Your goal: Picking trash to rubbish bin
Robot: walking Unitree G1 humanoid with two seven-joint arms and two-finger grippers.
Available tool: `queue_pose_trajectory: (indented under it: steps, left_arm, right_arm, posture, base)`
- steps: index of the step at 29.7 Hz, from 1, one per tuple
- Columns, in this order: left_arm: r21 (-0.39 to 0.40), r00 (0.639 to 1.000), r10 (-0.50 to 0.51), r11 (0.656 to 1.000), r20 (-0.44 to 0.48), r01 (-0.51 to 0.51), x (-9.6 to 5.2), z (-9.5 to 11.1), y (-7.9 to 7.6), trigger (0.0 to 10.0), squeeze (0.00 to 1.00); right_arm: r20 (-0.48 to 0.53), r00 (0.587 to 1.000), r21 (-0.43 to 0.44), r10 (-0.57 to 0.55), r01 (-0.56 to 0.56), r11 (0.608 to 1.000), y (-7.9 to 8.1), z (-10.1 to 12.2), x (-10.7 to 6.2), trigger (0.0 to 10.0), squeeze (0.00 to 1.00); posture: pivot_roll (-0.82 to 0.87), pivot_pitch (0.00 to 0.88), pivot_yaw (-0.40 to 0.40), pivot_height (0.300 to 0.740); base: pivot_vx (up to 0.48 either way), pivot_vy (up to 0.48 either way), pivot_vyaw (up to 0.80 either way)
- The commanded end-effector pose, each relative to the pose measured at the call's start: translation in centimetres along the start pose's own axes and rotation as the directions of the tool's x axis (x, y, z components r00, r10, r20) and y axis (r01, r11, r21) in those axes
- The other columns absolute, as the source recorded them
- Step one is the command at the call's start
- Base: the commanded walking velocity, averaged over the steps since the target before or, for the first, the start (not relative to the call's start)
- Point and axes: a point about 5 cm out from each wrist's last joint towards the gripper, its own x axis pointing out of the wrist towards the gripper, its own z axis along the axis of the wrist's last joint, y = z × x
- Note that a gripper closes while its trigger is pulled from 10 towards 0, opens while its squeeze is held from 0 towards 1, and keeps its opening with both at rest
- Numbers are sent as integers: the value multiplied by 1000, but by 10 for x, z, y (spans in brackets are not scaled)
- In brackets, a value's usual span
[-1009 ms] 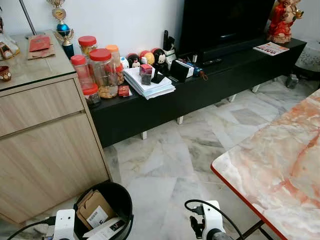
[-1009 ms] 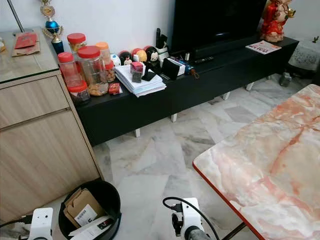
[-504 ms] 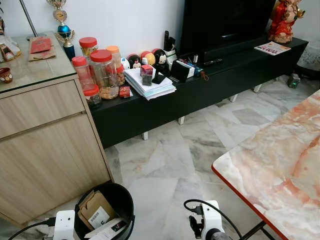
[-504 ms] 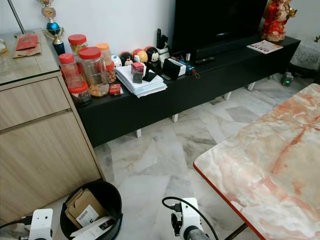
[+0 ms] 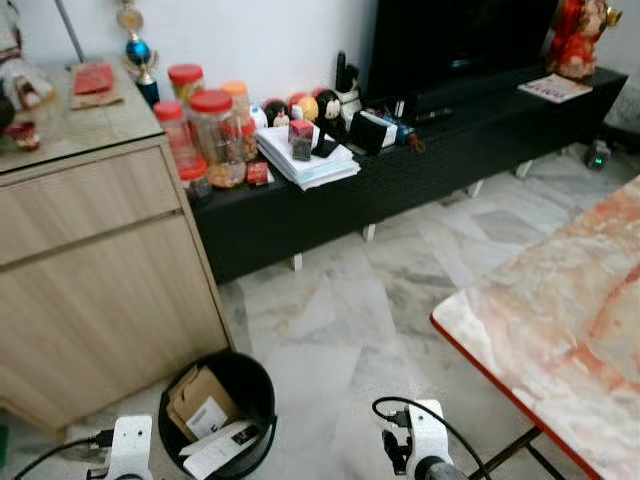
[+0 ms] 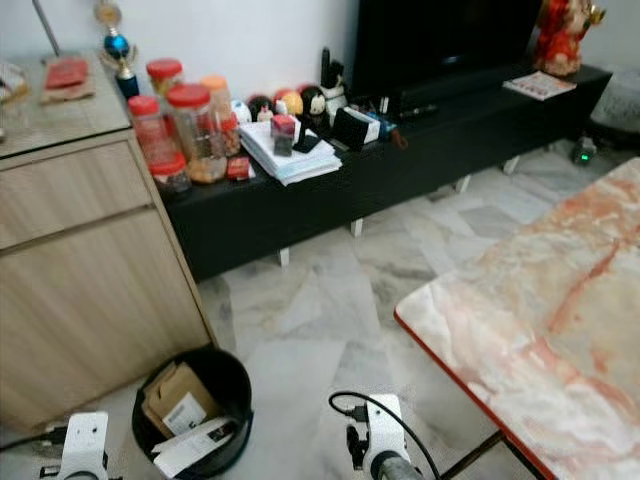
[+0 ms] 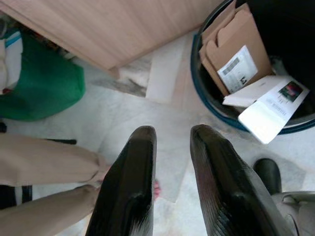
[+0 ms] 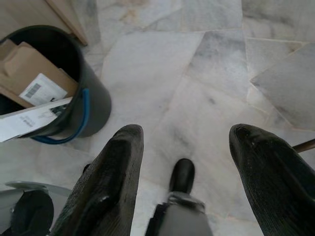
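bin [image 5: 262, 385] cardboard-filled (frame cuts rim) | left pincer [image 7: 170, 142] narrowly parted | right pincer [image 8: 184, 142] wide, empty

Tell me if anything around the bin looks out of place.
One thing: a white flat box sticks out over the rim of the black bin, tilted against the brown cardboard rather than lying fully inside. Both grippers, left and right, hang open above the marble floor, holding nothing.
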Motion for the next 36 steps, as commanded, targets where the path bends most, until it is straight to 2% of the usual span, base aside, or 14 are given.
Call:
queue_pose_trajectory:
  steps: [1, 36]
  left_arm:
    - [3, 1000, -5, 1000, -6, 5, 0, -2, 0, 10000, 0]
    - [19, 1000, -7, 1000, -1, 8, -1, -2, 1, 10000, 0]
  right_arm:
    - [9, 1000, 4, -8, 8, 1000, -2, 1, 0, 10000, 0]
    - [12, 1000, 16, -6, 6, 1000, -1, -1, -1, 10000, 0]
  posture:
    - [-44, 0, 3, 740]
    - [-50, 0, 1, 740]
  base:
    - [-277, 0, 0]
    - [-265, 0, 0]
